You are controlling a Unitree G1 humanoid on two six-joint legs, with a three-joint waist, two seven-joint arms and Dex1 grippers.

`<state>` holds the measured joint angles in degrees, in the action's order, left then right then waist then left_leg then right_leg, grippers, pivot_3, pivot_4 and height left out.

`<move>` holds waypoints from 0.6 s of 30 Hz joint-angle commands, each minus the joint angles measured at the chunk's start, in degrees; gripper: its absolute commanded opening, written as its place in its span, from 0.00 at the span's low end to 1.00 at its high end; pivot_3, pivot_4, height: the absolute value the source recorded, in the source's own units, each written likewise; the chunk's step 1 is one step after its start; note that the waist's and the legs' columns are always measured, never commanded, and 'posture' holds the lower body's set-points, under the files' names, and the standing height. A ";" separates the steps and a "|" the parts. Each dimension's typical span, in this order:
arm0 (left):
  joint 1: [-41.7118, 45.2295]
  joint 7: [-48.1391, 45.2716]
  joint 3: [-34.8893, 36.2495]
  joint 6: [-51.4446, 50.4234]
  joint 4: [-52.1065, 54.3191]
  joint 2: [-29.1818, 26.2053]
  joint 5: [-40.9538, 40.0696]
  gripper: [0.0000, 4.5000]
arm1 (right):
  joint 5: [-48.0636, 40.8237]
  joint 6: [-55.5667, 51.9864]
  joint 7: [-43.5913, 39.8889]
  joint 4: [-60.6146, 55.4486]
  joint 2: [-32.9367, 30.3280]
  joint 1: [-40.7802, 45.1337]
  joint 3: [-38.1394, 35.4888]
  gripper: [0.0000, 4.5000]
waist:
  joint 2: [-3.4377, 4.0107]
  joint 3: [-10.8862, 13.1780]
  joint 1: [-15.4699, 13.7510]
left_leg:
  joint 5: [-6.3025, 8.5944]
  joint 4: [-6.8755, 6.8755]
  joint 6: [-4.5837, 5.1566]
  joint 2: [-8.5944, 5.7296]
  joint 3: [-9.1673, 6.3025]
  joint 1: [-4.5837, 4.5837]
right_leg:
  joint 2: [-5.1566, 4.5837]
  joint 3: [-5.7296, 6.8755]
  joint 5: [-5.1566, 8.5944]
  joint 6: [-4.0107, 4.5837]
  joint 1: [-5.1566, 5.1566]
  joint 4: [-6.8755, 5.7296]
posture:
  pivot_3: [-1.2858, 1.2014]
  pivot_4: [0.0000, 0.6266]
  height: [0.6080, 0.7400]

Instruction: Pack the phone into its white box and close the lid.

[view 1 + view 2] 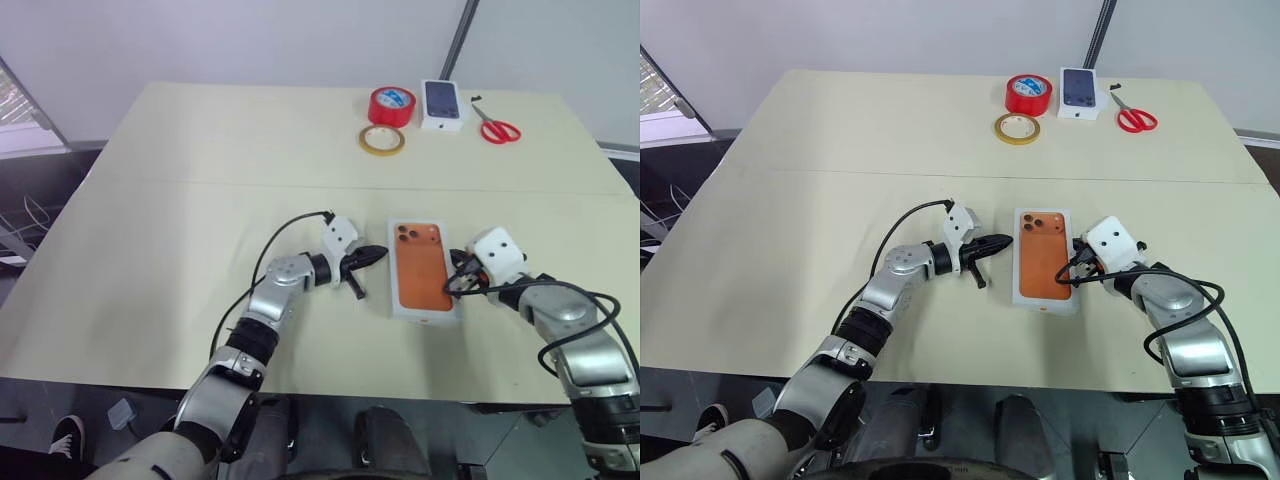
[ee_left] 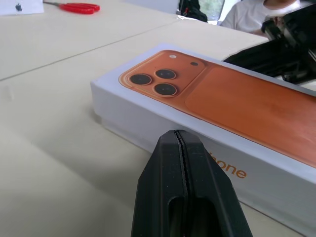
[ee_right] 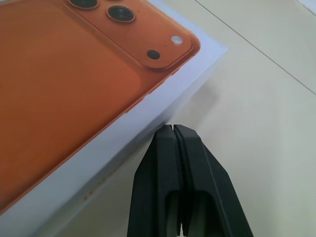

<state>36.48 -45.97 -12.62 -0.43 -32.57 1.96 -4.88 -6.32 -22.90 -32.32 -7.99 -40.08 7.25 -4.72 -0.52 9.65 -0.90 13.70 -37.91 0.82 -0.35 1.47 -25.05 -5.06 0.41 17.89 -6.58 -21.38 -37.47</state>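
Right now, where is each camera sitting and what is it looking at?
Head eyes: up high, looking down at the table; both arms show.
Left wrist: behind the shut left end effector, facing the box lid.
Right wrist: behind the shut right end effector, facing the lid's other side.
All share the lid.

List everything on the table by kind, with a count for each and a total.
Phone boxes: 2, the closed white box with the orange phone picture on its lid, and the small white carton
Tape rolls: 2, the red roll and the yellow roll
Scissors: 1, the red-handled scissors
Total: 5
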 commanded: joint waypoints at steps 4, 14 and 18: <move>1.53 0.18 -0.84 0.89 0.52 0.88 0.52 0.00 | 2.24 1.04 -0.01 -1.11 0.44 -0.33 1.34 0.01 | 0.00 0.00 0.13 | 0.00 0.00 0.00 0.00 0.01 0.00 | 0.00 0.00 0.00 0.00 -0.03 -0.01 | 0.52 0.24 0.91; -0.38 -0.34 1.14 -2.35 4.25 0.08 -1.78 0.00 | 2.59 4.02 -0.01 -0.20 0.34 1.86 -0.69 0.01 | 0.01 0.00 0.19 | 0.00 0.00 0.00 0.01 0.01 0.00 | 0.01 -0.01 0.00 0.00 -0.04 -0.02 | 0.52 0.24 0.91; 0.70 -0.73 3.68 -7.65 9.98 0.33 -6.64 0.00 | -2.31 3.78 -1.29 -0.07 0.61 3.71 -5.75 0.01 | 0.01 0.01 0.15 | 0.00 0.00 0.00 0.02 0.01 -0.01 | 0.01 -0.01 0.00 -0.01 -0.04 -0.04 | 0.52 0.24 0.91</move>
<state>35.99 -46.25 -10.10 -6.90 -26.62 1.84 -9.04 -6.13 -20.26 -33.06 -6.96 -39.18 9.74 -7.00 -0.51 9.66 -0.75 13.70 -37.91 0.82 -0.33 1.48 -25.06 -5.05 0.40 17.89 -6.58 -21.41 -37.50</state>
